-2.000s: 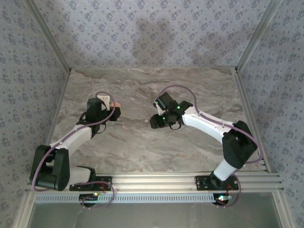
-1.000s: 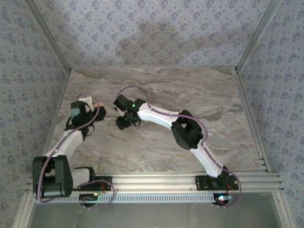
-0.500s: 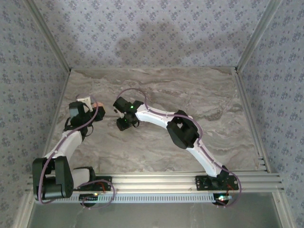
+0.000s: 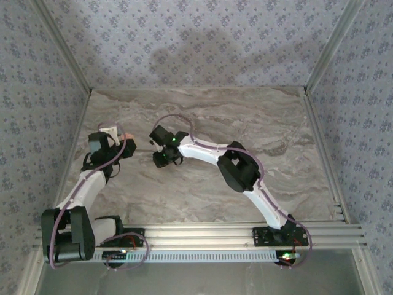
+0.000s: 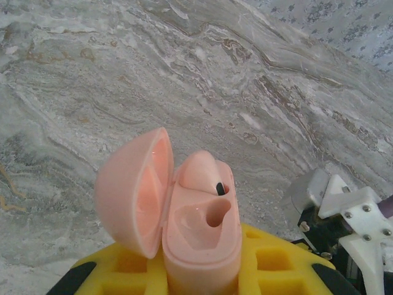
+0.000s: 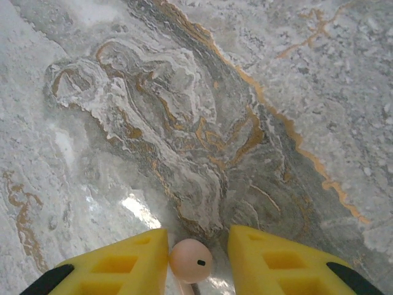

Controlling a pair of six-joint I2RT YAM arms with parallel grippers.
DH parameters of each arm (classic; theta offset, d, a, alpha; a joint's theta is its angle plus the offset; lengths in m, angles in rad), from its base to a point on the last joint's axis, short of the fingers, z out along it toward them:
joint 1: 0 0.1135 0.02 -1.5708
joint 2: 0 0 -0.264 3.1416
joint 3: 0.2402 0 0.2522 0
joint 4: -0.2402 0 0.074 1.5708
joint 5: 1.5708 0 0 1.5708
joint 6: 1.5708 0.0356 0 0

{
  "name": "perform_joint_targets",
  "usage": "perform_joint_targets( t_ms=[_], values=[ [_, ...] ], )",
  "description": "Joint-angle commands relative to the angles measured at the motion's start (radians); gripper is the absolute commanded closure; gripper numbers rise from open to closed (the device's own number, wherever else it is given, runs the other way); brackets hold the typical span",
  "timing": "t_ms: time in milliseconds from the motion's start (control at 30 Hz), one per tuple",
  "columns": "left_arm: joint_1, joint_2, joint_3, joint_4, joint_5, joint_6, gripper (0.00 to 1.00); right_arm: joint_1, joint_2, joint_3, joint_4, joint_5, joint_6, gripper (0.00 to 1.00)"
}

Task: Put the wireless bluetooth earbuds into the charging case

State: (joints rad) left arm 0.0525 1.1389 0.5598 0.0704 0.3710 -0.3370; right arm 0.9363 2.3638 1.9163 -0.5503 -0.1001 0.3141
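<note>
My left gripper [image 5: 199,273] is shut on a pale pink charging case [image 5: 196,239], held upright with its lid [image 5: 132,190] swung open to the left. One pale pink earbud [image 5: 199,175] sits in the far slot, and the near slot [image 5: 215,215] is empty. In the top view the case [image 4: 127,136] is at the left gripper [image 4: 121,137], left of centre. My right gripper [image 4: 161,161] is low over the table just to its right. A second earbud [image 6: 191,260] lies between the right gripper's [image 6: 198,261] open yellow fingers [image 6: 116,267], touching the left one, with a gap to the right one.
The table is grey marble [image 4: 245,123] with an aluminium frame rail [image 4: 215,232] along the near edge and patterned walls around it. Part of the right arm's white and black wrist [image 5: 344,221] sits close to the right of the case.
The right arm swung from right of centre to the left, beside the left gripper, and lowered around the earbud. The left gripper drew back to the left with the case.
</note>
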Motion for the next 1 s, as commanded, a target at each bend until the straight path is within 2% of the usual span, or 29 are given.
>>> perform_joint_targets(
  t_ms=[0, 333, 967],
  values=[
    [0.000, -0.019, 0.020, -0.019, 0.020, 0.023, 0.99, -0.027, -0.071, -0.096, 0.001, 0.030, 0.023, 0.67],
    [-0.050, 0.006, 0.043, -0.041, 0.017, 0.048, 0.99, -0.062, -0.272, -0.377, 0.049, 0.059, 0.061, 0.68],
    [-0.164, 0.053, 0.080, -0.025, -0.022, 0.041, 0.99, -0.123, -0.578, -0.763, 0.054, 0.080, 0.151, 0.68]
  ],
)
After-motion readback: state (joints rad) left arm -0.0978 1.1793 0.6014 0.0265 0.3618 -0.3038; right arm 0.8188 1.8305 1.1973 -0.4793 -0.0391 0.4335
